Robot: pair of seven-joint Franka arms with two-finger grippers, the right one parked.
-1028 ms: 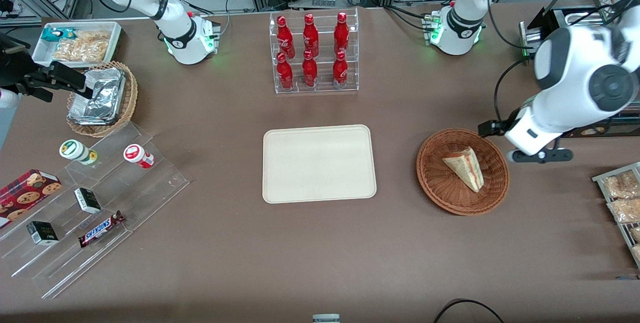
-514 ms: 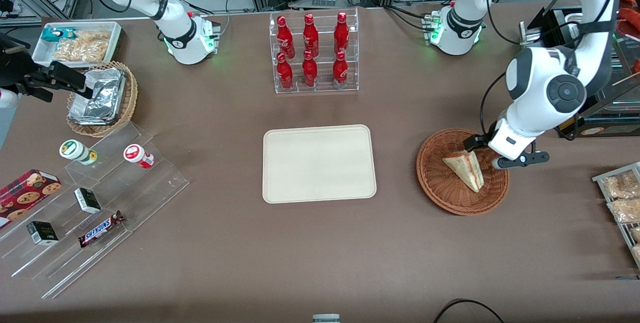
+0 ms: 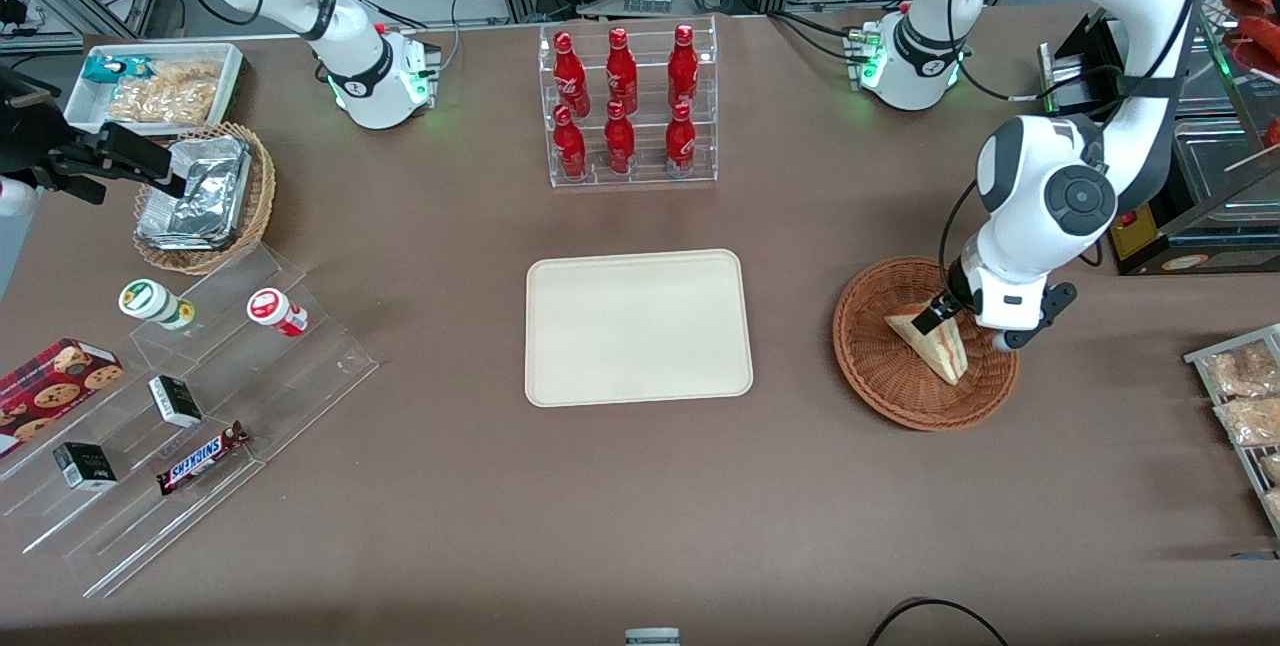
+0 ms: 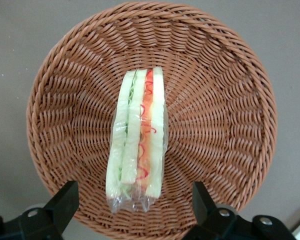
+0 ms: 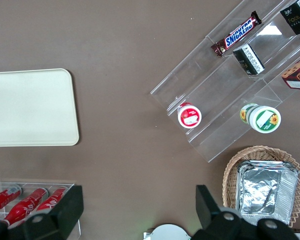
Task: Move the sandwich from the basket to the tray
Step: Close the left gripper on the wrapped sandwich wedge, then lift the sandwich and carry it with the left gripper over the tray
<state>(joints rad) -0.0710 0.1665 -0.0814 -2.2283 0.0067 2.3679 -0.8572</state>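
The sandwich (image 3: 935,346), a pale bread wedge in clear wrap with red and green filling, lies in the round reddish-brown basket (image 3: 880,396) toward the working arm's end of the table. My left gripper (image 3: 968,326) hangs over the basket, above the sandwich's wide end. In the left wrist view the gripper (image 4: 134,200) is open and empty, with one black finger on each side of the sandwich (image 4: 137,135) and the basket (image 4: 230,125) below. The cream tray (image 3: 637,326) lies bare at the table's middle; it also shows in the right wrist view (image 5: 30,107).
A clear rack of red bottles (image 3: 625,106) stands farther from the camera than the tray. A tan wicker basket with foil packets (image 3: 200,196), a white snack tray (image 3: 155,86) and an acrylic stepped shelf (image 3: 190,406) lie toward the parked arm's end. Snack packets (image 3: 1240,406) lie beside the basket.
My left gripper has moved from beside the basket to over it and turned, and now hangs well above the sandwich's wide end. The sandwich and the basket have not moved.
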